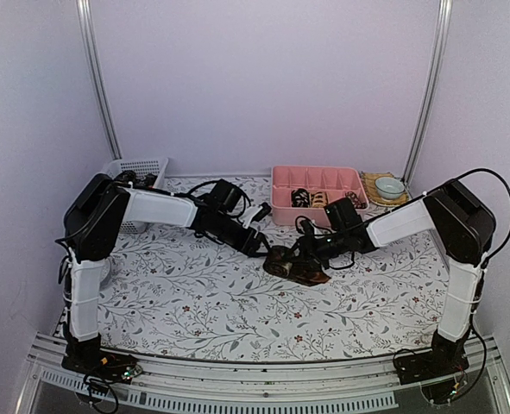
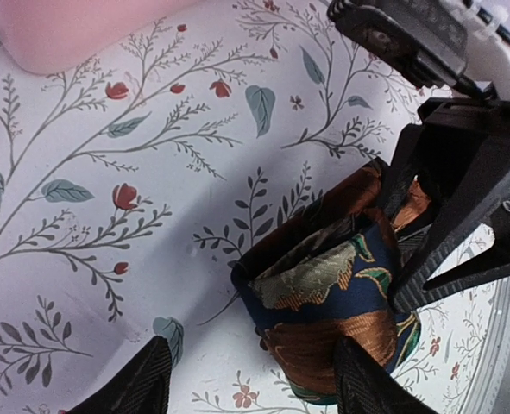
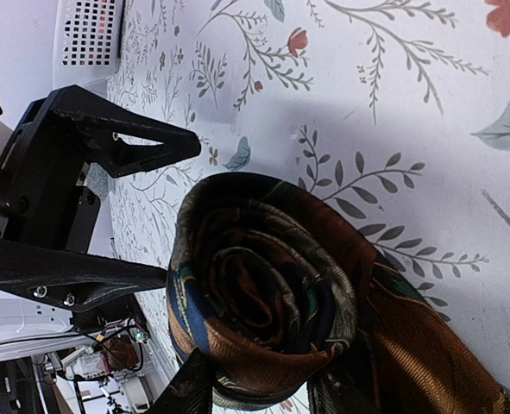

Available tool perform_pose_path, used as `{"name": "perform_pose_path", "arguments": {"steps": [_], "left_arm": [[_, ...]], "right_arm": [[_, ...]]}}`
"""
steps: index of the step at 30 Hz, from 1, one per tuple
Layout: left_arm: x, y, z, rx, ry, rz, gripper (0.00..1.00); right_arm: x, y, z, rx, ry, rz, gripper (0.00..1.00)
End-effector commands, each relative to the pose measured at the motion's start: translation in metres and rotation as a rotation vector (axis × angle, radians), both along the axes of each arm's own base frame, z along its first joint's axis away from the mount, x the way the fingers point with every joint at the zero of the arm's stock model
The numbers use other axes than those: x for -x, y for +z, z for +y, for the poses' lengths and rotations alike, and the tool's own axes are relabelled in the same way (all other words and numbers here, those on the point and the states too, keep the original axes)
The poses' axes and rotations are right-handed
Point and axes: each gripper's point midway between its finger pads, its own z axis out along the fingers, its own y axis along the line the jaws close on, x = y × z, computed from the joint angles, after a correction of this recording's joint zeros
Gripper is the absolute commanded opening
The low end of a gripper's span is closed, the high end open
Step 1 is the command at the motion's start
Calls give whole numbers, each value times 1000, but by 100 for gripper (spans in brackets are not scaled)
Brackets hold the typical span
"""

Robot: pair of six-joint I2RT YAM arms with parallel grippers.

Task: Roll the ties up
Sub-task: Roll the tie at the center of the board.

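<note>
Since the right hand [image 2: 391, 252] is closing on just one side of the dark brown, orange and navy patterned fabric necktie [image 3: 263, 293], that single pinch will be all that keeps the coil wound. The coil sits near the middle of the white, leaf-printed desk [image 1: 194, 302]. Its outer turns look slack, and an unrolled length trails off beside it. If the grip eases, I judge those turns would spring open and the roll would loosen.

The left hand [image 3: 181, 207] has its fingers apart, with one tip right at the coil's rim. A push from there could shove the inner turns sideways so the coil telescopes, or knock it out of the pinch. The two hands are also very near each other, so a careless approach risks finger striking finger.
</note>
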Motion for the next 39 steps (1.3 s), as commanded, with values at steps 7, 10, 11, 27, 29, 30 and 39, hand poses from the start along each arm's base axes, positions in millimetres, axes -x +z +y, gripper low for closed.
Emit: {"name": "perform_pose_path", "arguments": {"steps": [7,10,11,27,29,30,39], "left_arm": [[12,22,-12,137,-7,50,71],[15,25,-14,188,24,87,75],[17,24,-14,206,34,105,75],[43,-16,-20,366,274,394,75],[45,-22,-25,365,274,410,74],[45,-24,-26,361,276,411,74],[50,-41,-30,360,300,424,61]], "right_arm": [[8,-49,-6,81,7,52,33],[12,-56,-10,92,4,64,33],[13,-59,-11,97,1,68,33],[24,-78,-21,113,-21,93,33],[26,-80,-22,113,-22,99,33],[26,-80,-22,112,-23,99,33],[27,-84,-22,112,-23,106,33]]}}
